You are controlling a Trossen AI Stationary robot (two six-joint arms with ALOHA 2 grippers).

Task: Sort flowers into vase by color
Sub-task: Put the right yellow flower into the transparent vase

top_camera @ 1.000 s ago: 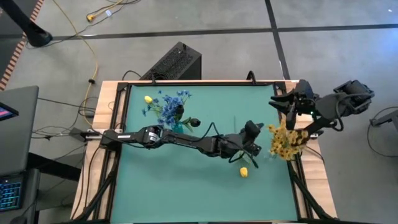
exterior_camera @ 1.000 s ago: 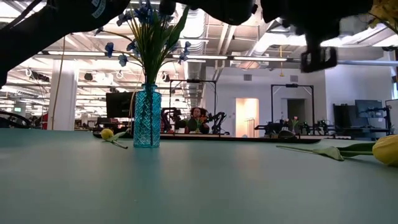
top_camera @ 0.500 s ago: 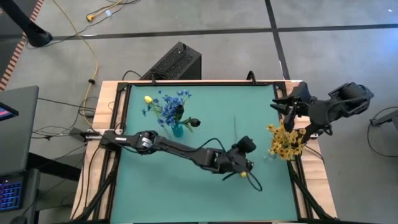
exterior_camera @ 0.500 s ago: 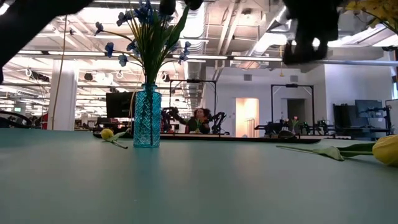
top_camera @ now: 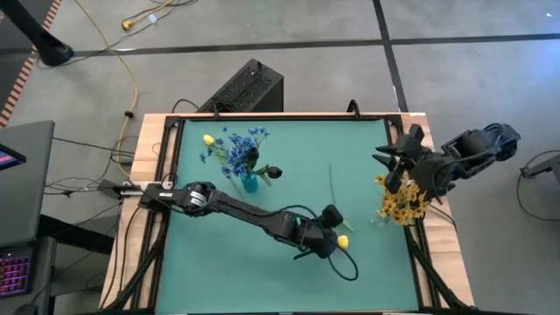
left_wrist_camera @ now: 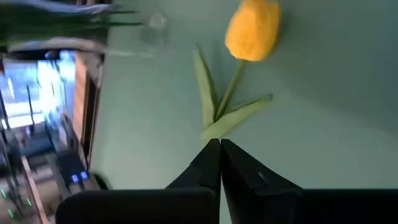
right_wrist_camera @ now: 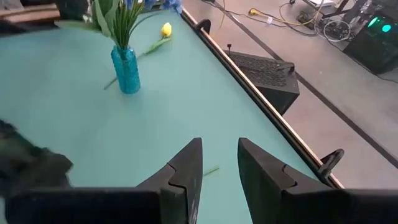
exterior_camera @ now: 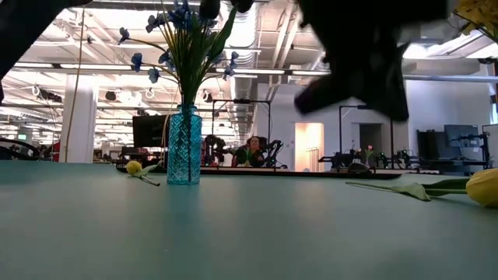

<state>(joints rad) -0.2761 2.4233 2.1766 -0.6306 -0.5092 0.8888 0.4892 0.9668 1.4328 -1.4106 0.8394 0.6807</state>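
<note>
Pincer tips of my left arm are pressing shut, empty, just beside the single yellow bud on its thin green stem, lying on the green counter well apart from the blue glass vase. My right pincer is standing narrowly parted, holding nothing, above the counter's far corner.

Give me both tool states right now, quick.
Left tool: shut, nothing between its fingers; tips just above the yellow tulip stem on the mat.
Right tool: open, empty, raised near the table's right edge.

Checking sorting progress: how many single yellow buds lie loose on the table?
2: one yellow bud at the far left corner beside the blue vase; one yellow bud by the left end effector. Arms may hide more.
</note>
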